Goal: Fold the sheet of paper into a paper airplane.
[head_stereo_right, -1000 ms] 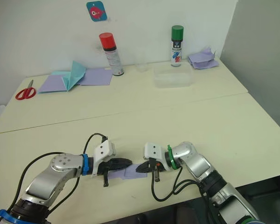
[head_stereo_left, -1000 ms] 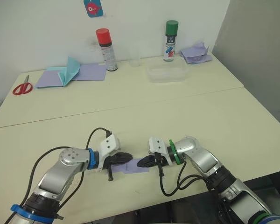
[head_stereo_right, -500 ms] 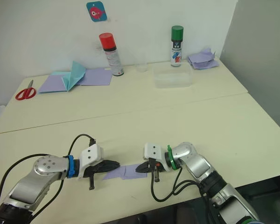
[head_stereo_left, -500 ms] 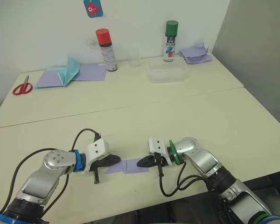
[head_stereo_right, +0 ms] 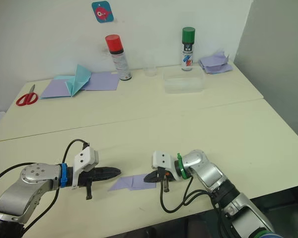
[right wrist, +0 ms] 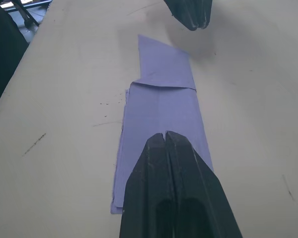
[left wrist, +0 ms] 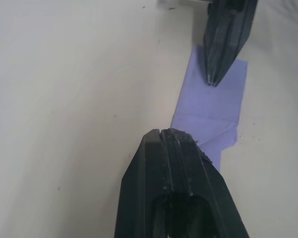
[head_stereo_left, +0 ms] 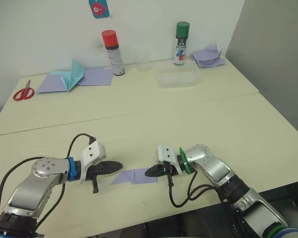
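One folded sheet of paper (head_stereo_left: 135,176) lies flat on the surface (head_stereo_left: 228,124) in the lower middle of the head view, a narrow lavender strip with a triangular flap pointing toward frame left. Both hands sit low at either end of it. The right hand (head_stereo_left: 150,173), fingers shut together with nothing between them, rests its tip on or just over the strip's right end; in the right wrist view the closed fingers (right wrist: 171,163) overlap the near end of the paper. The left hand (head_stereo_left: 118,164) is likewise closed and empty, its tip just beside the flap's point but apart from it, with bare surface showing between. I'd judge the paper very light and limp, thin enough to slide or lift at a nudge, so one end likely needs pinning while the other is worked. It lies flush to the surface, which leaves no edge standing proud to pinch; the raised lip where the flap overlaps the strip looks like the easiest place to get a fingertip under. Creases already in it should guide further folds, though a hard push could crumple or tear it. Far off at upper left lie scissors (head_stereo_left: 23,93) and a teal paper shape (head_stereo_left: 74,75)
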You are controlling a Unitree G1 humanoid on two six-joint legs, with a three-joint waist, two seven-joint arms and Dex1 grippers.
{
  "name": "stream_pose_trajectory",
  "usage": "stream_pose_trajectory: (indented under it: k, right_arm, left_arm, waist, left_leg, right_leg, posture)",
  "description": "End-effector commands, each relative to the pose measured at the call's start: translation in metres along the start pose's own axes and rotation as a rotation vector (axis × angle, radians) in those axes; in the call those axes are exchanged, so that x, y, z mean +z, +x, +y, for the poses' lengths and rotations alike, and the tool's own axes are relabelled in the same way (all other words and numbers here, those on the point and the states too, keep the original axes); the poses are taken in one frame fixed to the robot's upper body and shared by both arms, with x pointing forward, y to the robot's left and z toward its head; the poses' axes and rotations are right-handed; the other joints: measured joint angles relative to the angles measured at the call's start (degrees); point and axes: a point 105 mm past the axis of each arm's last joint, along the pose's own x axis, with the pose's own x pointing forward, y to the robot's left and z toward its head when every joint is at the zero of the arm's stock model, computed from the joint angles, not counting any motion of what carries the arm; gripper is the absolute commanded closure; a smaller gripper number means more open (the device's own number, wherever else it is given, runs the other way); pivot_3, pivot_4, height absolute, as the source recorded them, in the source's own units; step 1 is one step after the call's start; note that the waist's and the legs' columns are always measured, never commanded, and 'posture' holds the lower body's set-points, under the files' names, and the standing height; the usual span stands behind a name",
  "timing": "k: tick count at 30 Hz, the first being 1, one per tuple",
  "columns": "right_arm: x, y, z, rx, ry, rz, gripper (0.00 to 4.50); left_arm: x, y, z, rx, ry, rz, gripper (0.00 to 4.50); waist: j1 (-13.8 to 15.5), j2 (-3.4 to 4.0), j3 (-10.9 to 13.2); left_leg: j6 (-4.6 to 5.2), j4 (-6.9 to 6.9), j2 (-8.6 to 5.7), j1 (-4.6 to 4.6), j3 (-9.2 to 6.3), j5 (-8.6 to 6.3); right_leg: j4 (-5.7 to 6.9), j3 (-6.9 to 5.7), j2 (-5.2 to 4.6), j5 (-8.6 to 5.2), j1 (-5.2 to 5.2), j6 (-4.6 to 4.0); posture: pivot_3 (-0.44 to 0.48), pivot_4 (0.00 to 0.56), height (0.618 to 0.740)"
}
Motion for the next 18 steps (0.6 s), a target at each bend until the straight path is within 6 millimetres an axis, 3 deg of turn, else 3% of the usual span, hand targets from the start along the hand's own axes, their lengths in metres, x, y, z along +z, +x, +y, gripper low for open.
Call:
stream_pose_trajectory:
  k: [1,7,12,15,18]
  right_arm:
    - [-0.014,-0.006,-0.008,-0.053,0.036,0.057,4.47]
    - [-0.003,-0.013,-0.009,-0.058,0.021,0.027,4.47]
    - [0.025,-0.028,-0.004,-0.042,-0.044,-0.086,4.47]
    - [0.033,-0.041,-0.001,-0.041,-0.133,-0.108,3.88]
    - [0.037,-0.05,0.001,-0.053,-0.198,-0.12,2.82]
  left_arm:
    - [-0.004,0.011,-0.009,-0.032,0.04,0.034,4.5]
    - [-0.029,0.022,-0.014,-0.047,0.017,0.099,4.5]
    - [-0.035,0.026,-0.01,-0.045,0.02,0.113,4.5]
    - [-0.034,0.027,-0.009,-0.048,0.019,0.106,4.5]
    - [-0.032,0.025,-0.007,-0.046,0.013,0.093,4.5]
  waist:
    - [0.0,0.0,0.0]
    - [0.1,0.02,0.0]
    - [0.6,0.08,0.1]
    - [0.6,0.09,0.1]
    - [0.6,0.08,0.1]
  left_leg:
    - [0.0,0.0,0.0,0.0,0.0,0.0]
    - [-0.02,0.01,0.0,-0.01,0.0,0.0]
    - [-0.02,0.01,-0.2,-0.03,-0.03,-0.01]
    - [-0.01,0.02,-0.34,-0.06,-0.03,-0.01]
    - [0.0,0.01,-0.33,-0.07,-0.04,-0.01]
  right_leg:
    - [0.0,0.0,0.0,0.0,0.0,0.0]
    - [0.0,0.0,0.0,0.0,0.0,-0.01]
    - [-0.02,0.02,-0.03,0.0,0.03,0.0]
    - [-0.05,0.05,-0.11,0.0,0.03,0.0]
    - [-0.1,0.02,-0.12,-0.01,0.05,0.02]
  posture:
    - [0.0,0.15,0.74]
    - [0.0,0.15,0.74]
    - [0.0,0.15,0.74]
    - [0.0,0.15,0.74]
    - [0.0,0.15,0.74]
